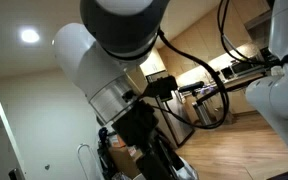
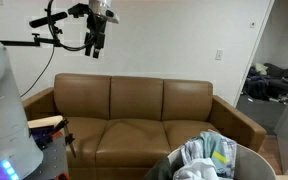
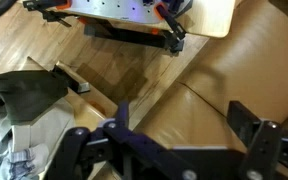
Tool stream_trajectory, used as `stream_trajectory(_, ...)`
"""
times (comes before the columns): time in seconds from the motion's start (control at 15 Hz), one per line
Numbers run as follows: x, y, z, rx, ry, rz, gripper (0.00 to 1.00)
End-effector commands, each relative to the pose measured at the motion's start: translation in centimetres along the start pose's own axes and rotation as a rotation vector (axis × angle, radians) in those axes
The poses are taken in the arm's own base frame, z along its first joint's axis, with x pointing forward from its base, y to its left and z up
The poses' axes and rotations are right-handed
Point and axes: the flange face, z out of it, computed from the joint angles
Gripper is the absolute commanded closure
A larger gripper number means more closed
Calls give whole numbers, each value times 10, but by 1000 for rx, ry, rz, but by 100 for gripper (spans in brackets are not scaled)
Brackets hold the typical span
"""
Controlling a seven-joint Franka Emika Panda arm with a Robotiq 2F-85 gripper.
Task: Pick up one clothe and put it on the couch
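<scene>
A brown leather couch (image 2: 134,112) stands against the wall. A pale basket (image 2: 168,165) in front of its right end holds light, crumpled clothes (image 2: 210,154). My gripper (image 2: 97,38) hangs high above the couch's left part, far from the clothes. In the wrist view the gripper (image 3: 184,128) is open and empty, with its two dark fingers spread over the couch's seat and front edge. The basket (image 3: 29,97) and some of the clothes (image 3: 22,150) show at the lower left of that view. One exterior view shows my arm (image 1: 124,60) up close.
A wooden floor (image 3: 104,70) lies beside the couch. My base stand (image 3: 134,15) sits at the top of the wrist view. A camera arm (image 2: 54,30) reaches in from the left. A doorway (image 2: 274,85) with dark items is to the right of the couch.
</scene>
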Motion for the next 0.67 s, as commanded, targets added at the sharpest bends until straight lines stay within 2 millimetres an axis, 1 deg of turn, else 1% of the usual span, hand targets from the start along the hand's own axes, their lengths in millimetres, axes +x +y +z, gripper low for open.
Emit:
stream_trajectory(0.0,0,0,0,0,0,0,0)
stream_trajectory(0.07,6,7,-4,13,36,47,0)
stream_trajectory(0.13,10,12,-6,14,56,46,0)
stream_trajectory(0.27,21,29,-13,53,121,101,0)
stream_trajectory(0.4,34,52,-19,75,193,132,0)
stream_trajectory(0.53,51,84,-21,85,275,210,0)
stream_trajectory(0.6,61,106,-17,84,305,261,0)
